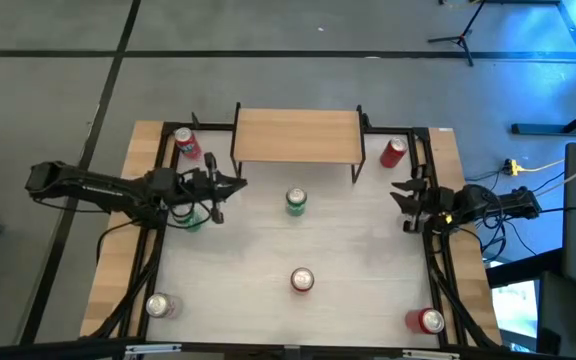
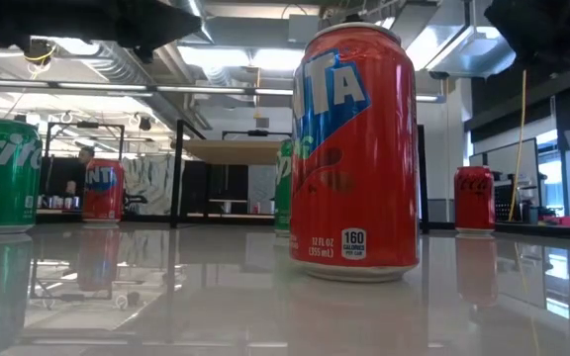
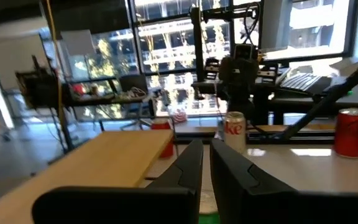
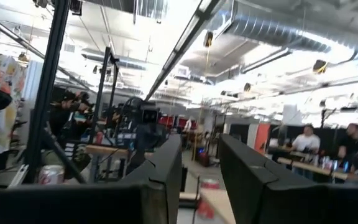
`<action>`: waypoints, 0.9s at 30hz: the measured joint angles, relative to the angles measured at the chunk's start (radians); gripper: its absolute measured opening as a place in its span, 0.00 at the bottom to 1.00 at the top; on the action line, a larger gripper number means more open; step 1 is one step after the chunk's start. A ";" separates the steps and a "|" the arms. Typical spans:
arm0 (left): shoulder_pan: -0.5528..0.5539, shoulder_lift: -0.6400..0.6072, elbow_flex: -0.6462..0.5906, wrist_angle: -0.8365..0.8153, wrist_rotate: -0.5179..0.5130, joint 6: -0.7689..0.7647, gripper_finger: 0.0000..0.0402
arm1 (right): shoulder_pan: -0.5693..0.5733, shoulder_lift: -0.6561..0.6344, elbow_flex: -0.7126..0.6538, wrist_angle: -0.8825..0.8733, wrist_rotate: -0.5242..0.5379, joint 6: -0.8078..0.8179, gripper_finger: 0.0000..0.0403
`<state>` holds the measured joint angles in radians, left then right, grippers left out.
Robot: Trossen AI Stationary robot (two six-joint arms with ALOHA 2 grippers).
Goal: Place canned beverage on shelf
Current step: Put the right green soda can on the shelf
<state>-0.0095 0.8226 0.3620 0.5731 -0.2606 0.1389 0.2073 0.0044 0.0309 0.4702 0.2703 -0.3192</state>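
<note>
The jaws of the left gripper (image 1: 236, 185) are pressed together on nothing. Those of the right gripper (image 1: 401, 205) stand parted and empty.

In the high view the shelf (image 1: 298, 135) stands at the table's far edge with its top bare, and every can is down on the table. The left gripper is just in front of the shelf's left end, with a Sprite can (image 1: 193, 217) under its wrist, not held. A green can (image 1: 296, 201) stands between the grippers, in front of the shelf. The right arm waits by the table's right edge.

The low view is filled by a red Fanta can (image 2: 356, 148), a smooth glossy cylinder mirrored in the shiny white tabletop. The shelf behind it shows a thin pale wood board on slim black metal legs. It looks low enough for a can to be lifted on from the front.

In the left wrist view the matte dark fingers (image 3: 188, 168) run almost touching beside the shelf's flat light-grained board.

In the right wrist view the wedge-shaped fingers (image 4: 166, 168) have a clear gap between them, facing the room.
</note>
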 joint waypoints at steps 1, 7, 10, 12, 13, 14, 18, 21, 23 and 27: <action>0.004 0.018 0.010 0.034 -0.019 0.014 0.06 | 0.000 0.000 0.010 0.000 0.000 -0.004 0.26; 0.009 0.104 0.070 0.056 -0.086 0.030 0.10 | 0.000 0.046 0.069 0.002 0.006 -0.057 0.26; 0.021 0.165 0.136 0.006 -0.097 0.032 0.20 | 0.000 0.088 0.090 0.001 0.016 -0.060 0.26; 0.030 0.214 0.192 -0.084 -0.096 0.015 0.28 | 0.000 0.119 0.107 0.000 0.019 -0.069 0.26; 0.034 0.245 0.226 -0.137 -0.095 -0.003 0.32 | 0.000 0.137 0.117 0.000 0.023 -0.073 0.26; 0.037 0.274 0.262 -0.194 -0.090 -0.026 0.37 | 0.000 0.152 0.127 0.001 0.027 -0.076 0.26; 0.054 0.393 0.423 -0.408 -0.153 -0.116 0.55 | 0.000 0.215 0.171 0.000 0.037 -0.109 0.26; 0.056 0.480 0.498 -0.441 -0.249 -0.127 0.64 | 0.000 0.252 0.196 0.002 0.035 -0.140 0.26; 0.056 0.523 0.527 -0.441 -0.268 -0.127 0.68 | 0.000 0.271 0.200 0.001 0.035 -0.159 0.26; 0.052 0.571 0.543 -0.420 -0.269 -0.111 0.72 | 0.000 0.301 0.200 0.003 0.034 -0.187 0.26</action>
<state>0.0424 1.3936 0.9051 0.1527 -0.5297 0.0276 0.2073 0.3052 0.2306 0.4732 0.3045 -0.5062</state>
